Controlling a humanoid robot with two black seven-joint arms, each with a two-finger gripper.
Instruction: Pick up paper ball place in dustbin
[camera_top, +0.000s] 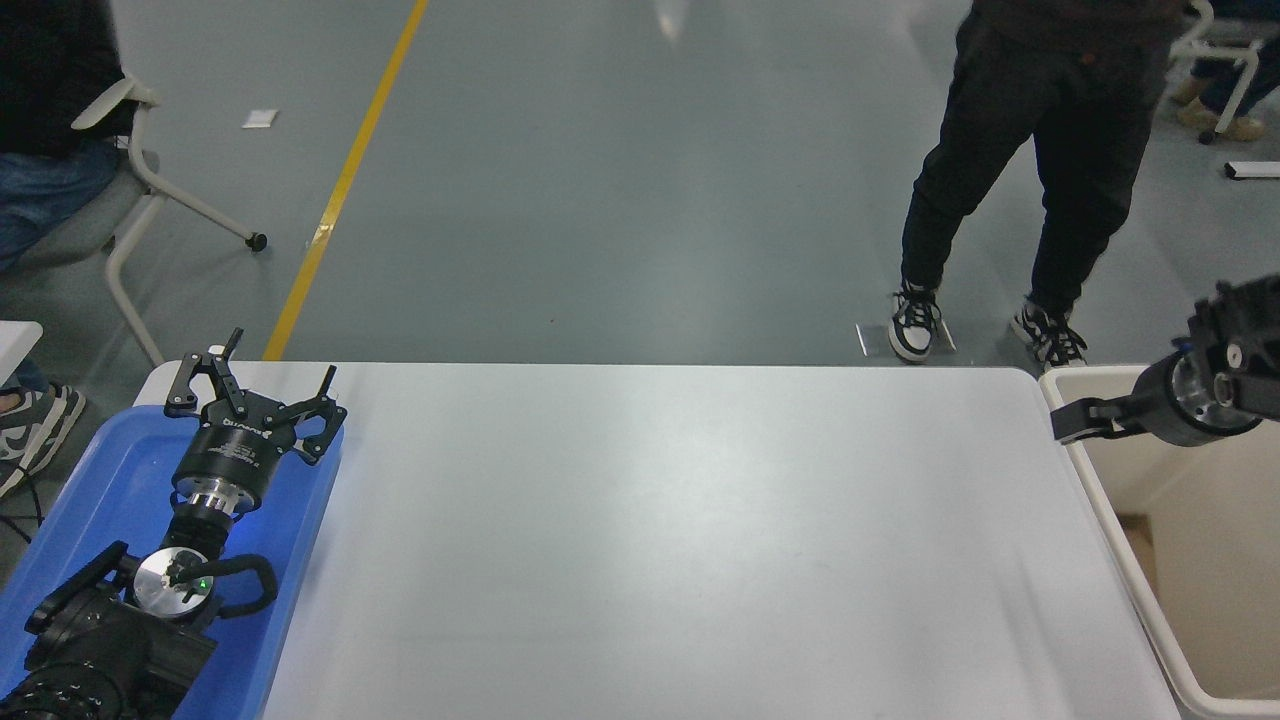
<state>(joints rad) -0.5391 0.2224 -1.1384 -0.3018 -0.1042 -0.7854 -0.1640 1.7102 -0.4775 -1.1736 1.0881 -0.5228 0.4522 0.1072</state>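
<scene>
**Right arm above bin rim; no paper visible**

The dustbin (1110, 520) stands against the table's (660, 540) right edge. Its visible interior shows smooth cream walls and a brown patch on the floor; the paper ball cannot be seen, so its position and orientation cannot be stated. The right gripper (1072, 420) hangs over the bin's far-left corner, pointing left; whether its fingers are parted or closed cannot be told. The blue tray (90, 480) at lower left has the left gripper (255, 385) parked over it, fingers spread, holding nothing. A person's legs (1000, 180) stand beyond the table.
</scene>
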